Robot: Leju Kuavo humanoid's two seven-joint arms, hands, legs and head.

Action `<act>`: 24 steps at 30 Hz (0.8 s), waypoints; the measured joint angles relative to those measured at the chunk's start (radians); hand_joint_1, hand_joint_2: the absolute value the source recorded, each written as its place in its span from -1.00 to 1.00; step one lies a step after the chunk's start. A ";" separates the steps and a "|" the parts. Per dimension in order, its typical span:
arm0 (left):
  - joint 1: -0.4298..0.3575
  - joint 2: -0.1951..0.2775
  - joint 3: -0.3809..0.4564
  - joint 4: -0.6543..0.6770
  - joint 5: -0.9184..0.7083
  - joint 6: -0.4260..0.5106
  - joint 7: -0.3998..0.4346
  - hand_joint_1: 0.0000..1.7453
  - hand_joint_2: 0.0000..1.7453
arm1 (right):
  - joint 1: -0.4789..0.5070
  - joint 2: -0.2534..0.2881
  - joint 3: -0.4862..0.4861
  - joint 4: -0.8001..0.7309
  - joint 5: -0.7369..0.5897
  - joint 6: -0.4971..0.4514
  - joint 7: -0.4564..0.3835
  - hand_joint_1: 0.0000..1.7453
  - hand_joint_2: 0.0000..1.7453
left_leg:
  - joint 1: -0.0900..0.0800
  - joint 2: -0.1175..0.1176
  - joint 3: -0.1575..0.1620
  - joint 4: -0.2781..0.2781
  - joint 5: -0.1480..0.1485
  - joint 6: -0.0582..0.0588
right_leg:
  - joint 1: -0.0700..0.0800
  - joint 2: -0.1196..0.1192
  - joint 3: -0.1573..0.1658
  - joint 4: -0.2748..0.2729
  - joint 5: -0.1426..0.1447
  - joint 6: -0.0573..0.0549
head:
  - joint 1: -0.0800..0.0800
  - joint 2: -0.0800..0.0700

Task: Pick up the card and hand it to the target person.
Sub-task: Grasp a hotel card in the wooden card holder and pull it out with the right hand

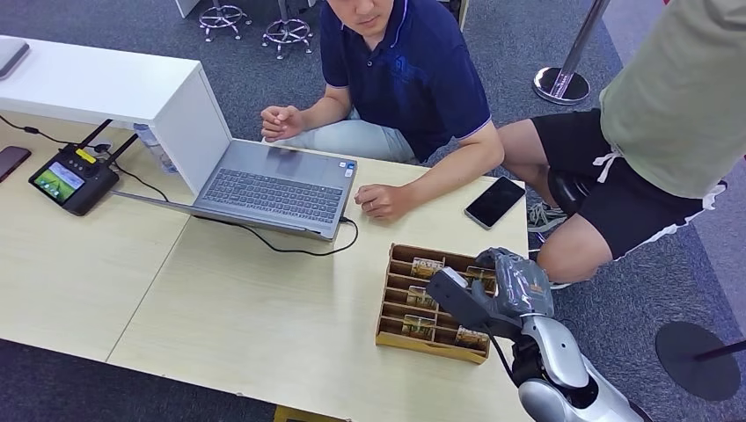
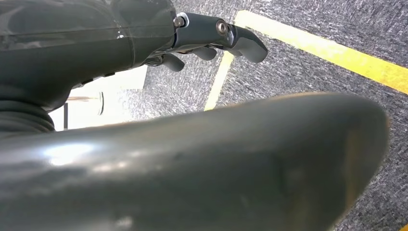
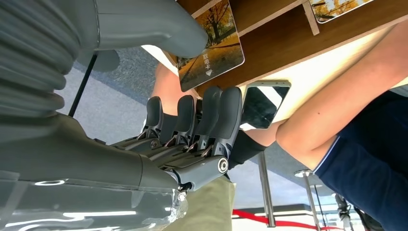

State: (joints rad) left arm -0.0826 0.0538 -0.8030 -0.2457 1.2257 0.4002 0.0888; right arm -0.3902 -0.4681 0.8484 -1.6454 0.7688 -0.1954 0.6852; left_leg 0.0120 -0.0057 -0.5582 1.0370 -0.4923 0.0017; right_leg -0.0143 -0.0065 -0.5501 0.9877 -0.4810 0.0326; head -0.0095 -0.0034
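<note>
The right robot hand (image 1: 488,294) hovers over the wooden tray (image 1: 391,308) on the bench (image 1: 264,316), fingers (image 3: 211,120) spread, holding nothing. A card (image 3: 211,45) lies just ahead of the fingertips, its long axis crossing them.

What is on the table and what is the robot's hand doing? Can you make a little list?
table: pale wood top
card box: brown box with slots, near the table's right edge, cards lying in it
card: one with an autumn tree picture, close to the thumb
right hand: over the box, not holding a card yet
left hand: hanging over grey carpet, holding nothing
laptop: open, in front of the seated person
phone: black, beside that person's arm
</note>
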 joint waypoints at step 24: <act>0.000 -0.004 0.000 0.000 0.001 -0.003 -0.006 -1.00 -1.00 | -0.002 0.000 0.021 0.010 -0.017 0.014 -0.005 0.08 1.00 | 0.000 0.000 0.000 0.000 0.000 0.000 | 0.000 0.000 0.000 0.000 0.000 0.000 | 0.000 0.000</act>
State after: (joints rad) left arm -0.0827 0.0495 -0.8030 -0.2456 1.2263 0.3974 0.0823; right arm -0.3921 -0.4679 0.8696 -1.6357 0.7516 -0.1810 0.6802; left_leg 0.0120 -0.0057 -0.5583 1.0370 -0.4924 0.0017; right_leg -0.0143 -0.0065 -0.5501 0.9877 -0.4810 0.0326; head -0.0096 -0.0034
